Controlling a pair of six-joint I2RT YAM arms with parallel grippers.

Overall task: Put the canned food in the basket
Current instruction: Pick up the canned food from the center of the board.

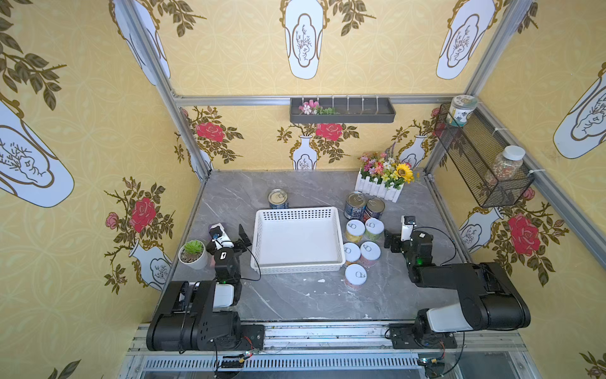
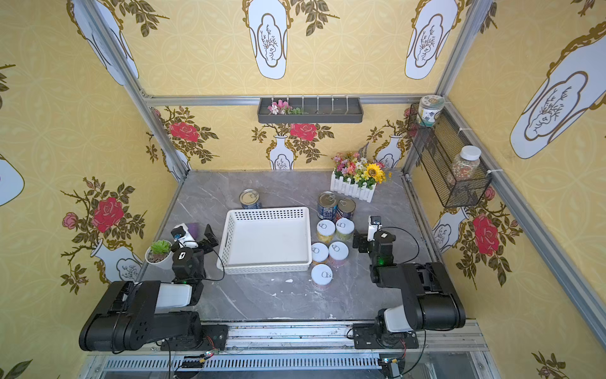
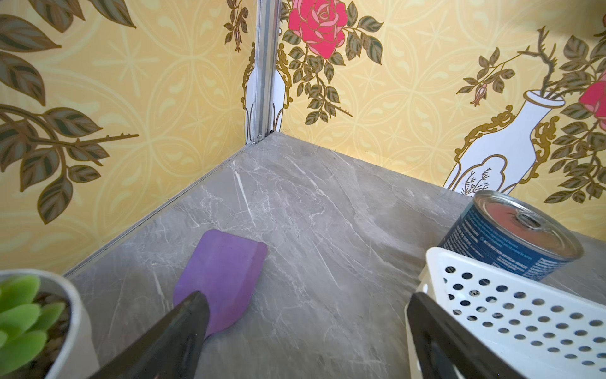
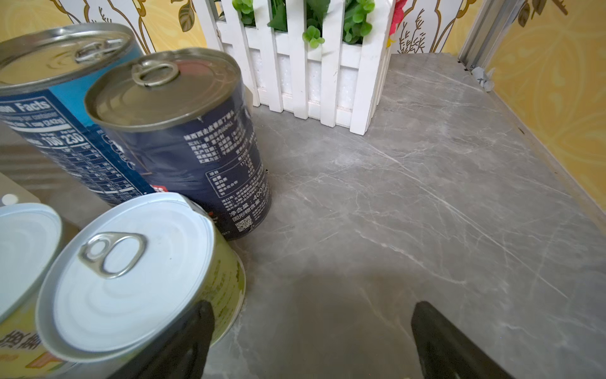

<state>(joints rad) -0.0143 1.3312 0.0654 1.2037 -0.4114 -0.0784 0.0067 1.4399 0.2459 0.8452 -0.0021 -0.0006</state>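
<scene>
Right of centre in both top views, five white-lidded cans (image 1: 370,252) are seen upright on the table (image 1: 295,302), clustered just beside the right-hand wall of the basket (image 1: 296,215). Two are set in a rear row, two in a middle row, and one stands alone nearest the lower edge of the frame. Just above them in the frame, two blue-labelled cans (image 1: 355,205) are set touching each other. A third blue-labelled can (image 1: 278,198) is placed apart, just behind the basket's far wall. All eight cans are on the table, outside the basket.

The right gripper (image 4: 311,311) is held low beside the rear row of white-lidded cans. Its fingers (image 4: 196,328) are spread wide, with only table between them; one is seen against the rim of the green-sided can, though contact cannot be confirmed. The left gripper (image 3: 306,302) is held beside the basket's left-hand wall, its fingers likewise parted and nothing grasped. A flat purple piece (image 3: 223,272) is seen at one fingertip.

The table is surfaced in grey, white-veined marble pattern, with a few white specks (image 1: 321,280) below the basket. A potted succulent (image 1: 192,254) is placed at its left edge and a white picket planter (image 1: 380,187) of flowers at its upper right corner. The space is enclosed by yellow wallpaper (image 1: 229,65) printed with roses and vases, framed in aluminium. A dark grey rail tray (image 1: 342,115) is mounted on the back wall and a black wire shelf basket (image 1: 482,157), holding two jars (image 1: 506,164), on the right wall.
</scene>
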